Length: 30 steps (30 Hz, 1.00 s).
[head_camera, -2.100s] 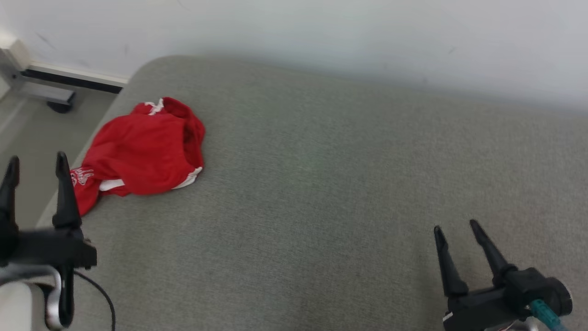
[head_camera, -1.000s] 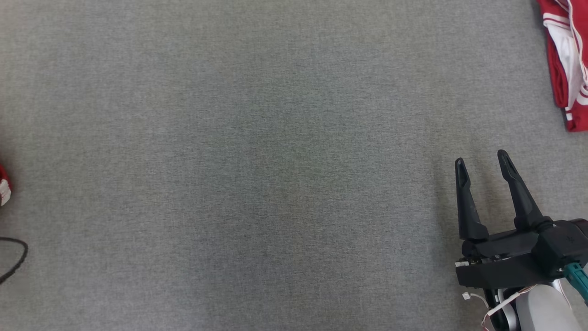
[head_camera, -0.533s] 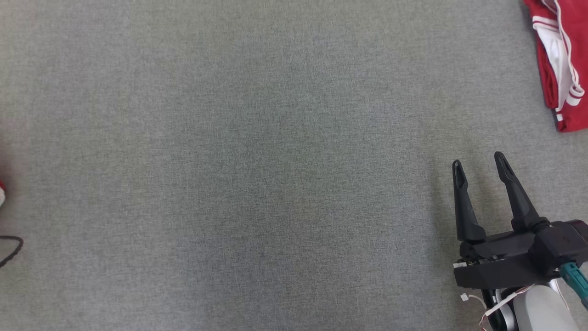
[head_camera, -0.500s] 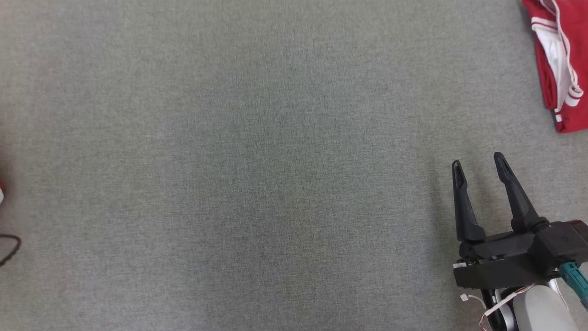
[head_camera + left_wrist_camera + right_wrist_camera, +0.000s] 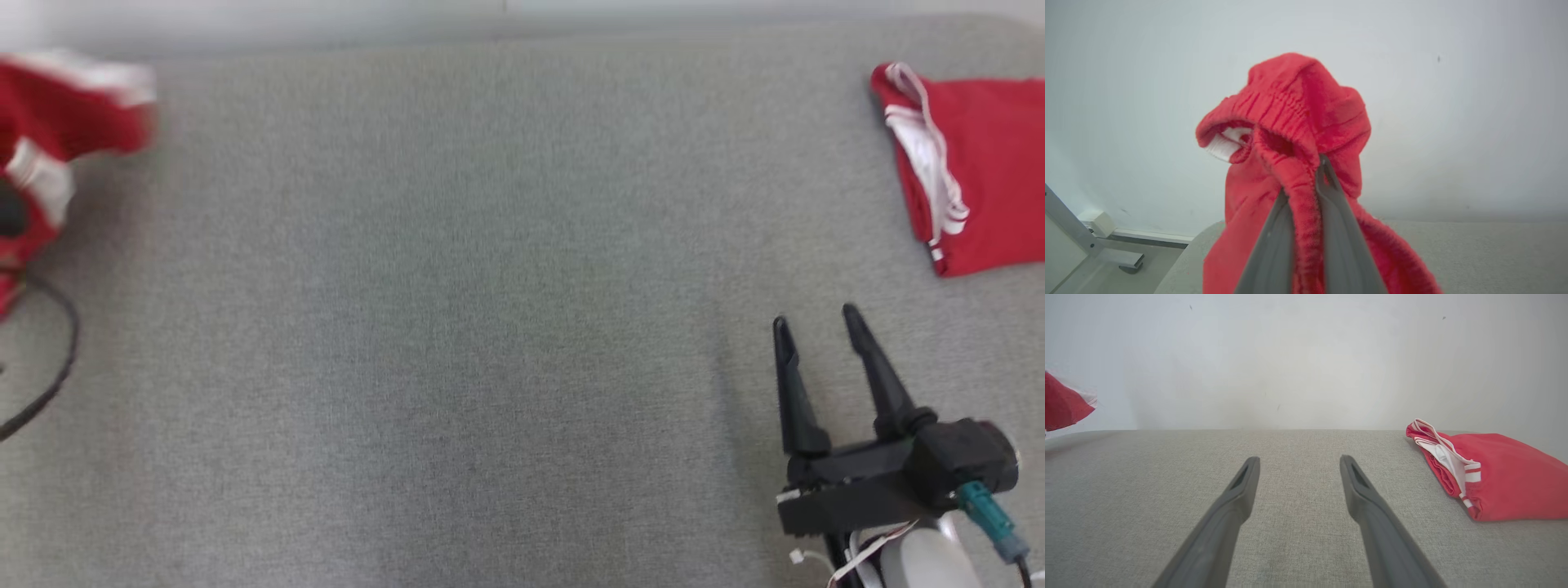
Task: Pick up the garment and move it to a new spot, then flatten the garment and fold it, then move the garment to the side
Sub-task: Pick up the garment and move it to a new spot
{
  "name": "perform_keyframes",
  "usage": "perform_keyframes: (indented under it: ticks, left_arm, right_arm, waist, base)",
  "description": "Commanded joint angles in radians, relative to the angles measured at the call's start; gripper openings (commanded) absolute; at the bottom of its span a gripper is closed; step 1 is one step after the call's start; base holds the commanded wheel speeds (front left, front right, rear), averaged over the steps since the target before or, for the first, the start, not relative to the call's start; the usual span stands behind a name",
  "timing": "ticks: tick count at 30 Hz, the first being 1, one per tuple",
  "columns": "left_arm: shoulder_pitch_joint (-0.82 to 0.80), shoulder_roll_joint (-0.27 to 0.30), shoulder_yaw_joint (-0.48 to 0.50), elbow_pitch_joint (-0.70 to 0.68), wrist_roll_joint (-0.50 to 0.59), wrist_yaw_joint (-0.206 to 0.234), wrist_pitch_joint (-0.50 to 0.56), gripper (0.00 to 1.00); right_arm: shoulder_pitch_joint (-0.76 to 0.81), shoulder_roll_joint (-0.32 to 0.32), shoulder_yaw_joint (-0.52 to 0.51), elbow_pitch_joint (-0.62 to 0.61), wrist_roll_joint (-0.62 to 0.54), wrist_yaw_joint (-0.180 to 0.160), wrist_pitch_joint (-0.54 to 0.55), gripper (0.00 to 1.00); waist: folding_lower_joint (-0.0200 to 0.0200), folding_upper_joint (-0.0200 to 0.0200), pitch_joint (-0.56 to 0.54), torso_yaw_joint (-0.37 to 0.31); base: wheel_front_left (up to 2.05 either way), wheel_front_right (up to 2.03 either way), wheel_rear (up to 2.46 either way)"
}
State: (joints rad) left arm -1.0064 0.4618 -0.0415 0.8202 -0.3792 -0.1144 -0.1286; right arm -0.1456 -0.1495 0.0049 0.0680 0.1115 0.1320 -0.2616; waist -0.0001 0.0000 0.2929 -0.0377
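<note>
Left side first: my left gripper (image 5: 1316,171) goes from wide open a second ago to clamped on elastic waistband (image 5: 1274,102) of red garment (image 5: 1298,73). Garment now lifted, wall (image 5: 1453,102) behind it, so pickup looks done, carry to new spot next. Grey cushion (image 5: 457,327) bare in middle. Right gripper (image 5: 816,317) spread, empty, low over cushion. Second red garment (image 5: 971,180), folded, lies far right. Writing: none readable, just white patch (image 5: 1224,145) inside waistband.

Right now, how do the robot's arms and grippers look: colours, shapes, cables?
The right gripper has two long, tapering black fingers, slotted near the tips, on a black block; a teal connector and thin white wires sit beside its pale forearm. The left gripper shows the same slim dark fingers.
</note>
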Motion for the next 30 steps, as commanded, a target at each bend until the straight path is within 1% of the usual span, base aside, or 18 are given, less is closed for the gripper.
perform_keyframes:
  ticks: [1, 6, 10, 18, 21, 22, 26, 30]
  left_arm:
    - [-0.012, -0.015, -0.011, -0.030, 0.003, -0.003, 0.001, 0.00]
    - [-0.001, -0.063, -0.071, -0.183, 0.013, -0.008, 0.045, 0.00]
    - [0.028, -0.099, -0.119, -0.304, 0.023, -0.002, 0.102, 0.00]
    - [0.067, -0.216, -0.223, -0.504, 0.018, 0.008, 0.191, 0.00]
    - [0.068, -0.271, -0.267, -0.550, 0.007, 0.007, 0.216, 0.00]
    - [0.068, -0.271, -0.267, -0.550, 0.007, 0.007, 0.216, 0.00]
    - [0.070, -0.345, -0.312, -0.579, -0.028, 0.007, 0.237, 0.00]
    - [0.106, -0.378, -0.351, -0.578, -0.048, 0.013, 0.233, 0.00]
  right_arm:
    - [0.011, 0.008, 0.002, 0.003, 0.005, -0.003, -0.005, 1.00]
    - [0.019, 0.034, 0.013, 0.021, 0.013, -0.003, -0.004, 1.00]
    - [0.025, 0.055, 0.016, 0.030, 0.019, -0.003, -0.005, 1.00]
    - [0.043, 0.078, 0.014, 0.051, 0.030, -0.003, -0.004, 1.00]
    - [0.049, 0.083, 0.010, 0.057, 0.033, -0.003, -0.005, 1.00]
    - [0.049, 0.083, 0.010, 0.057, 0.033, -0.003, -0.005, 1.00]
    - [0.049, 0.089, 0.017, 0.060, 0.034, -0.003, -0.004, 1.00]
    - [0.045, 0.093, 0.021, 0.060, 0.037, -0.003, -0.004, 1.00]
  waist:
    - [0.0001, 0.0000, -0.052, -0.014]
    - [0.0001, 0.0000, -0.091, -0.057]
    - [0.0001, 0.0000, -0.113, -0.104]
    - [0.0001, 0.0000, -0.150, -0.197]
    - [0.0001, 0.0000, -0.161, -0.220]
    - [0.0001, 0.0000, -0.161, -0.220]
    - [0.0001, 0.0000, -0.166, -0.242]
    - [0.0001, 0.0000, -0.162, -0.258]
  base:
    - [0.00, 0.00, 0.00]
    - [0.00, 0.00, 0.00]
    - [0.00, 0.00, 0.00]
    - [0.00, 0.00, 0.00]
    - [0.00, 0.00, 0.00]
    - [0.00, 0.00, 0.00]
    - [0.00, 0.00, 0.00]
    - [0.00, 0.00, 0.00]
